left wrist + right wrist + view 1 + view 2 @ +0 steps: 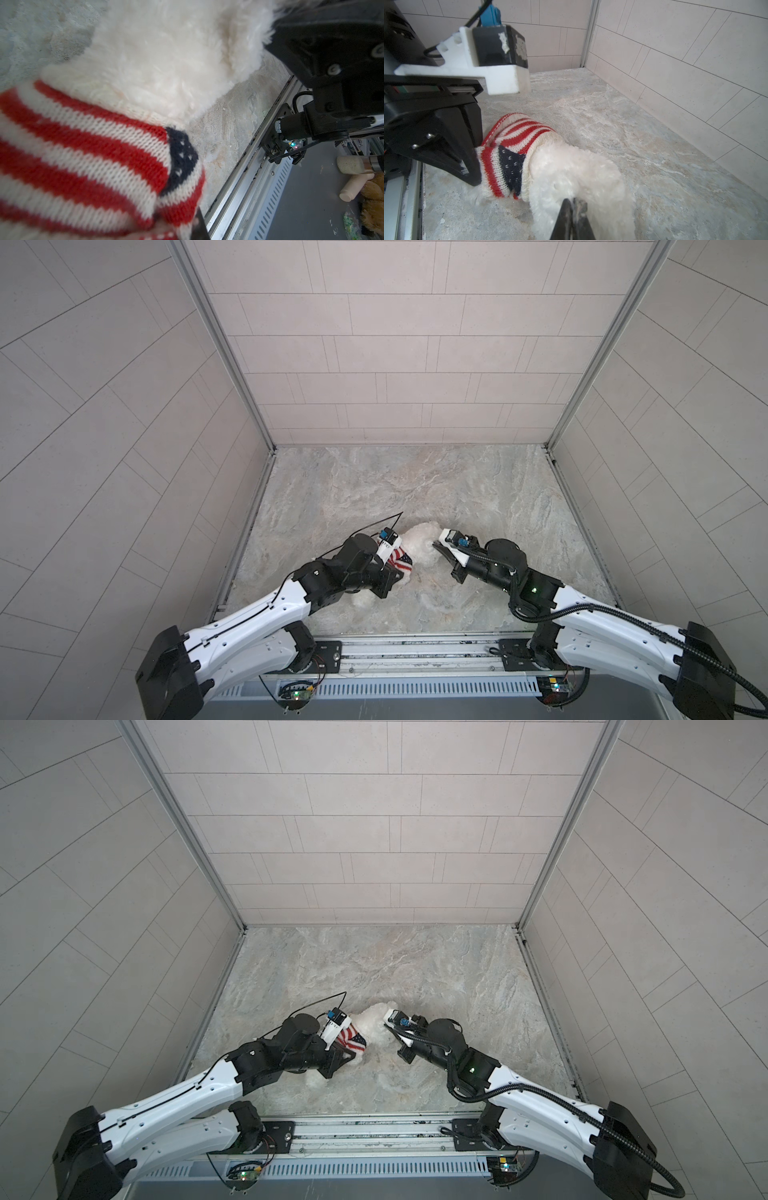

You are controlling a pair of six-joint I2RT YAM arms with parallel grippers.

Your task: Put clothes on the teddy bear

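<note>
The right gripper point(572, 216) pinches the teddy bear point(581, 176), the left gripper point(474, 164) clamps its striped sweater point(517, 133)

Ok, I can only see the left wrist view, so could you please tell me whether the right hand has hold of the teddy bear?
Observer: Yes, the right hand is pinched shut on the teddy bear's white fur.
Operator: And where is the left hand gripping?
Observer: The left hand is shut on the striped knit sweater's hem, opposite the cream ribbed opening.
Operator: Does fur show beyond that hem?
Observer: Yes, in both top views white fur pokes out beside the left hand.
</note>
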